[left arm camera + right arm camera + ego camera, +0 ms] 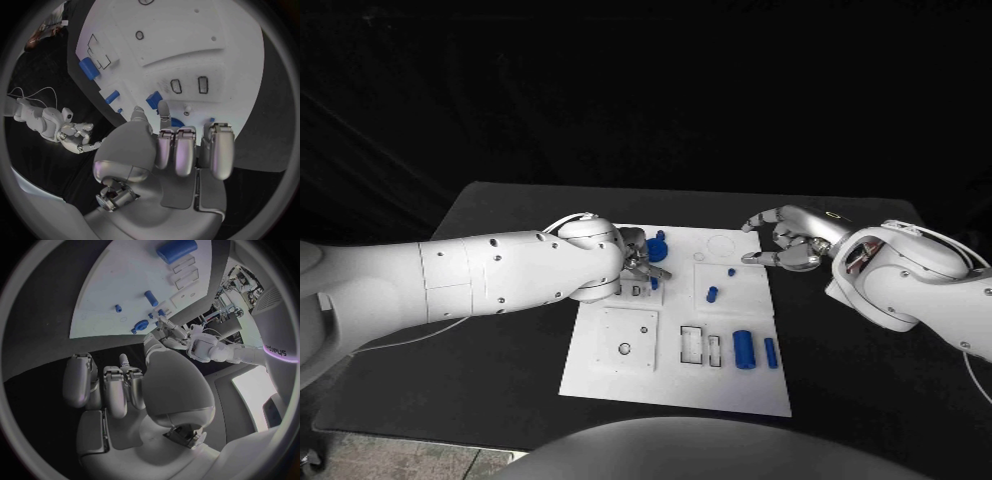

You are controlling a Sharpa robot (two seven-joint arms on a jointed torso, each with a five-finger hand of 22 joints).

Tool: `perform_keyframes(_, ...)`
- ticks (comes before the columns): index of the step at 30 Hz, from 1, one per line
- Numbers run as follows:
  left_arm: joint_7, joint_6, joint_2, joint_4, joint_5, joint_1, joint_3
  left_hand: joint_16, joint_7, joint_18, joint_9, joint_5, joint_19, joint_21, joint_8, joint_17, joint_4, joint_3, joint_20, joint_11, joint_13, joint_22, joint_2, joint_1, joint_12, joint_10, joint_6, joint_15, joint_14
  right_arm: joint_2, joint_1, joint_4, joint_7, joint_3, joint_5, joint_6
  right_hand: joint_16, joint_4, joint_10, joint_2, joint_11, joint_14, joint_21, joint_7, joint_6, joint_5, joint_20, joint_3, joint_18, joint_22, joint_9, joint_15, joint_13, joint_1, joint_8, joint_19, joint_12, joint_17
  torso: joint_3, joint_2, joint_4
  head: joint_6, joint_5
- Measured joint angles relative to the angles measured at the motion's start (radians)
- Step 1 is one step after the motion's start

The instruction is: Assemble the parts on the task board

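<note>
The white task board (678, 372) lies in the middle of the black table. My left hand (640, 266) hovers over its far left corner, most fingers curled in, thumb and one finger (164, 114) reaching toward a blue part (658, 244) (177, 121); whether they touch it is hidden. My right hand (783, 244) (109, 387) hangs over the far right corner with fingers curled and nothing in them. A small blue peg (713, 294) stands mid-board. Two blue blocks (743, 349) (770, 352) sit near the right edge.
Empty rectangular slots (692, 343) and a square plate with a round hole (626, 347) mark the board's near half. A tiny blue piece (731, 271) lies near the peg. Bare black table (516, 215) surrounds the board.
</note>
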Motion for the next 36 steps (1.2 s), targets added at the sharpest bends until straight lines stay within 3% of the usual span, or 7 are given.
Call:
perform_keyframes(12,-0.003,0.011,0.013,-0.013,-0.008,-0.003,0.000,0.000,-0.002,0.000,0.028,0.013,0.000,-0.005,0.004,0.000,0.000,0.000,0.000,0.000,0.003,0.000,0.009,0.009,0.000,0.000,-0.002,0.000,0.000,0.001,0.000,0.000,-0.001,0.000,0.006,0.004,0.000,0.000,0.000,0.000,0.000,0.000,0.000,0.000,0.000,0.000,0.000,0.000,0.000,0.000,-0.001,0.000,0.000,0.000,0.000,0.000,0.000,0.000,-0.0012,-0.001,0.0008,-0.006,0.002)
perform_keyframes(26,-0.005,0.027,0.017,-0.019,-0.012,-0.005,0.001,0.000,-0.007,0.000,0.084,0.092,0.000,-0.004,0.004,0.000,-0.007,0.007,0.000,-0.007,0.002,0.000,0.008,0.055,0.004,0.000,-0.007,-0.007,0.000,0.002,0.000,-0.003,-0.003,0.000,0.010,0.009,0.000,-0.006,-0.004,0.007,0.004,0.000,0.000,0.001,0.007,0.004,0.000,0.000,0.000,0.000,-0.003,0.000,0.000,0.007,0.000,0.000,0.000,0.000,-0.0012,-0.002,0.0004,-0.011,-0.001)
perform_keyframes(36,-0.006,0.045,0.023,-0.024,-0.015,-0.011,0.001,0.000,-0.007,0.000,0.105,0.130,-0.004,-0.008,0.004,0.000,-0.010,0.010,-0.004,-0.007,0.002,0.001,0.004,0.073,0.006,0.000,-0.007,-0.007,0.000,0.003,0.000,-0.003,-0.005,0.000,0.011,0.012,0.000,-0.011,-0.004,0.007,0.003,0.000,0.000,0.001,0.007,0.004,0.000,0.000,0.000,0.001,-0.005,0.000,0.000,0.007,0.004,0.000,0.000,0.000,-0.0009,-0.002,0.0000,-0.014,-0.002)
